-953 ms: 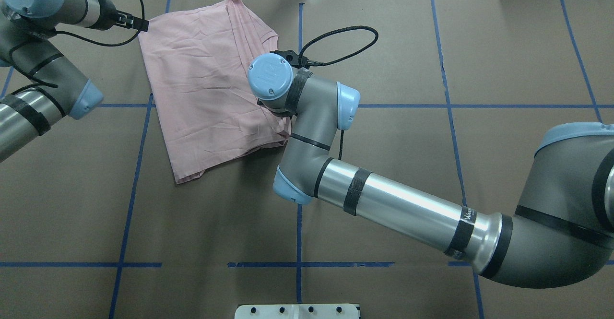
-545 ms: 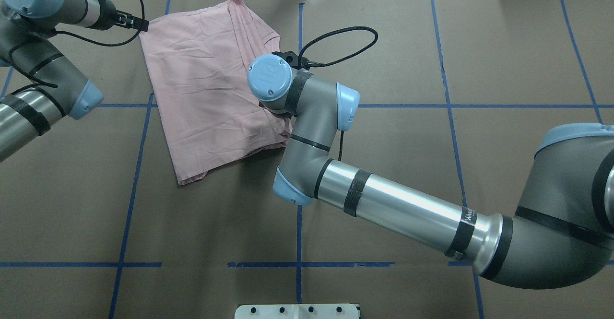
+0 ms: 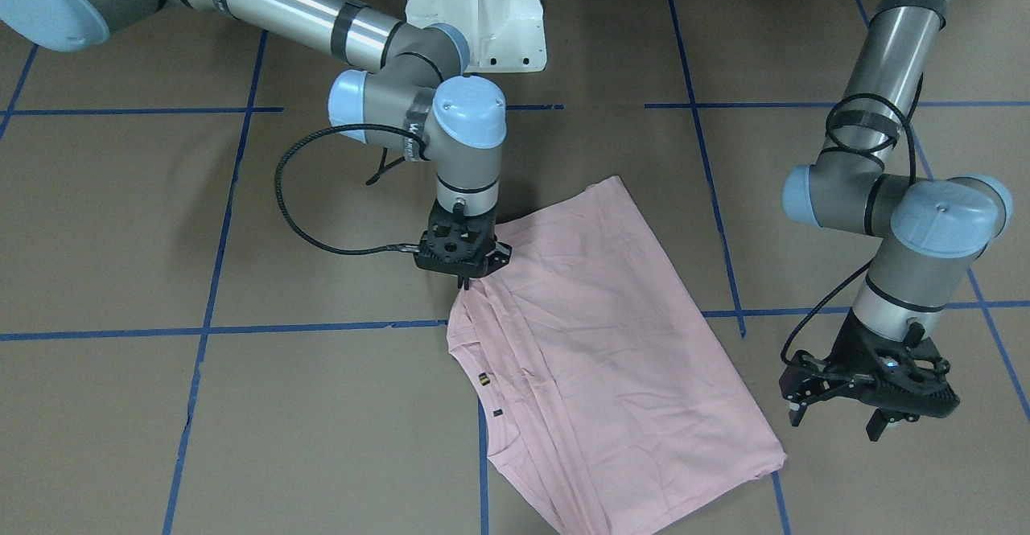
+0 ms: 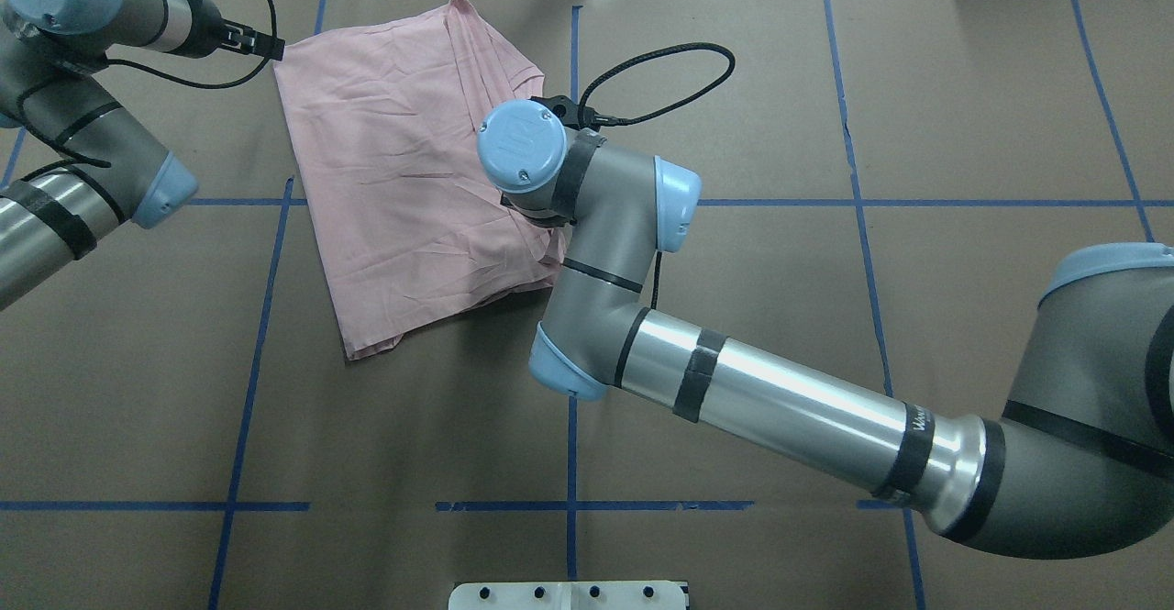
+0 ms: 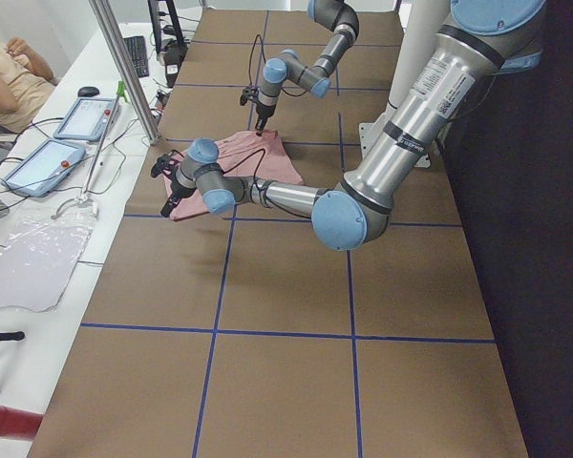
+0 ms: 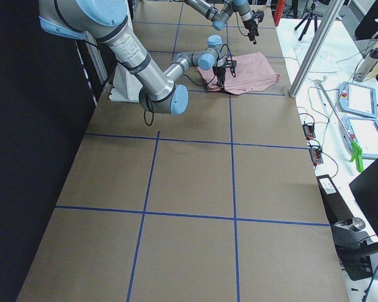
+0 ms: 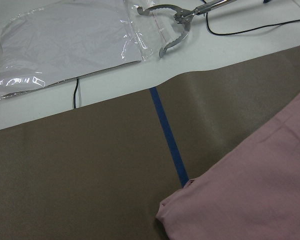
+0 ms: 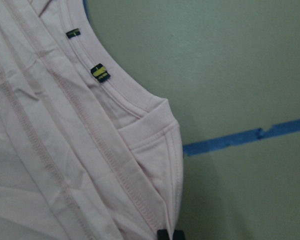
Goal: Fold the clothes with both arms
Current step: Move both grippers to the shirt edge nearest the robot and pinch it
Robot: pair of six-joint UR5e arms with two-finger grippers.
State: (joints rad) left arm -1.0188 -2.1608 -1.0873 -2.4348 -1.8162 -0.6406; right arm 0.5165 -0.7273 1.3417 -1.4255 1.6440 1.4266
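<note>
Two arms share one pale pink T-shirt [image 3: 611, 342]. In the front-facing view the right gripper [image 3: 465, 281] stands upright on the shirt's edge that faces the middle of the worktop [image 3: 241, 438]. Its fingers are drawn narrow on the cloth, probably to pin or pull that side. The left gripper [image 3: 835, 422] hovers just beside the opposite corner without touching, fingers wide, likely ready for a grasp.

Overhead, the shirt lies by the worktop's far edge, on the robot's left half. Its long axis runs from that edge toward the robot and leans right at the near end.

Both side views agree on this place, but they are too small for finger detail.

The left wrist view shows only one shirt corner on the worktop.

In the right wrist view the collar [image 8: 125, 100] with two small tags [image 8: 100, 72] points away from the shirt's body, and black fingertips [image 8: 163, 235] sit close together at the cloth edge.
</note>
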